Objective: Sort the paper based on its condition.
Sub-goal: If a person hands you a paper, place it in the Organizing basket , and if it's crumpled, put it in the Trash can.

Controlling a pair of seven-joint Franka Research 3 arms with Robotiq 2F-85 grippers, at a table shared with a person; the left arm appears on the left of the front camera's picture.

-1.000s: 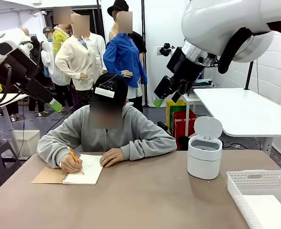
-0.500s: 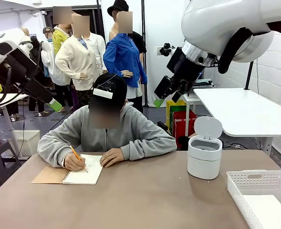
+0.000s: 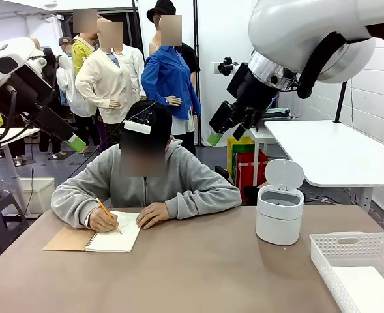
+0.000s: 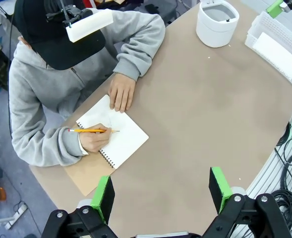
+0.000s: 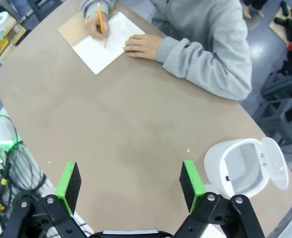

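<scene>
we see the left gripper (image 4: 160, 191) wide open and empty, high over the table (image 3: 198, 274). the right gripper (image 5: 131, 183) is wide open too, nothing in it. white paper (image 3: 369, 291) lies flat in the basket (image 3: 361, 246) on the table's right side. a person's hand (image 3: 102, 222) holds a pencil (image 3: 105, 212) on the notebook (image 3: 121, 238).

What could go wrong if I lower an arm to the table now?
1. The person's free hand and pencil hand rest on the open spiral-bound notebook with the brown cover, the yellow pencil writing; a descending left gripper or right gripper could strike them.
2. The white lidded bin stands open near the white plastic basket; a low sweep might topple it.
</scene>
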